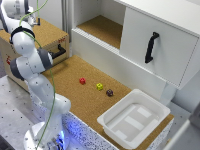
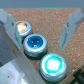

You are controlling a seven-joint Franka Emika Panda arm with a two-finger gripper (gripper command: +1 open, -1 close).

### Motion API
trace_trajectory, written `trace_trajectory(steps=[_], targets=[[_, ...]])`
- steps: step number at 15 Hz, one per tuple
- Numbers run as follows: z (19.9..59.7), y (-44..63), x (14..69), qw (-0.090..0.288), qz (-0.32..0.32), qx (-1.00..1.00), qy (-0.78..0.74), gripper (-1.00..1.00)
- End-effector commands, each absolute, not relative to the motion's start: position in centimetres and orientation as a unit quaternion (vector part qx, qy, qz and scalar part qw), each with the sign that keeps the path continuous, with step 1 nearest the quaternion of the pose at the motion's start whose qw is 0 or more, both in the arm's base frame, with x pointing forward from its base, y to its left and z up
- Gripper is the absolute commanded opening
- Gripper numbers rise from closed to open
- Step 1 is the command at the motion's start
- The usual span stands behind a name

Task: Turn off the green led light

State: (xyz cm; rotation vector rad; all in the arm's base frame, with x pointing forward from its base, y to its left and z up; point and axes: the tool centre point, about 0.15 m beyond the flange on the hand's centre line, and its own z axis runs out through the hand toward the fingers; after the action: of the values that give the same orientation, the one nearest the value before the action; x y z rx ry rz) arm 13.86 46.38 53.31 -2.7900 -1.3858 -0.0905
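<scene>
In the wrist view three round LED buttons stand in a row on a cork surface. The green button (image 2: 52, 65) glows bright, the blue one (image 2: 35, 44) sits in the middle, and the orange one (image 2: 21, 27) glows at the far end. My gripper (image 2: 37, 27) hangs open above them, with one finger (image 2: 7, 22) beside the orange button and the other finger (image 2: 67, 30) over bare cork. It touches none of them. In the exterior view the gripper (image 1: 31, 20) is over the wooden box at the top left, and the buttons are hidden there.
The wooden box has a drawer with a black handle (image 1: 59, 51). Red (image 1: 82, 80), yellow (image 1: 99, 86) and dark (image 1: 109, 92) blocks lie on the cork table. A white bin (image 1: 132, 117) stands at the exterior view's right, and a white cabinet with a black handle (image 1: 151, 47) is behind.
</scene>
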Motion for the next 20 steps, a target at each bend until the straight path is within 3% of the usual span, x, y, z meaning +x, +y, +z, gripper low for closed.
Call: trace_trajectory(steps=[1, 4, 8, 16, 20], targets=[[50.3, 48.4, 15.0, -0.032, -0.017, -0.908, -0.418, -1.0], [48.6, 47.5, 15.8, -0.038, -0.015, -0.918, -0.394, -1.0], [47.0, 46.3, 16.6, -0.015, -0.017, -0.934, -0.357, -1.0], [42.8, 43.7, 17.2, -0.006, 0.003, -0.955, -0.297, -1.0], [42.8, 43.7, 16.9, 0.002, -0.003, -0.956, -0.293, -1.0]])
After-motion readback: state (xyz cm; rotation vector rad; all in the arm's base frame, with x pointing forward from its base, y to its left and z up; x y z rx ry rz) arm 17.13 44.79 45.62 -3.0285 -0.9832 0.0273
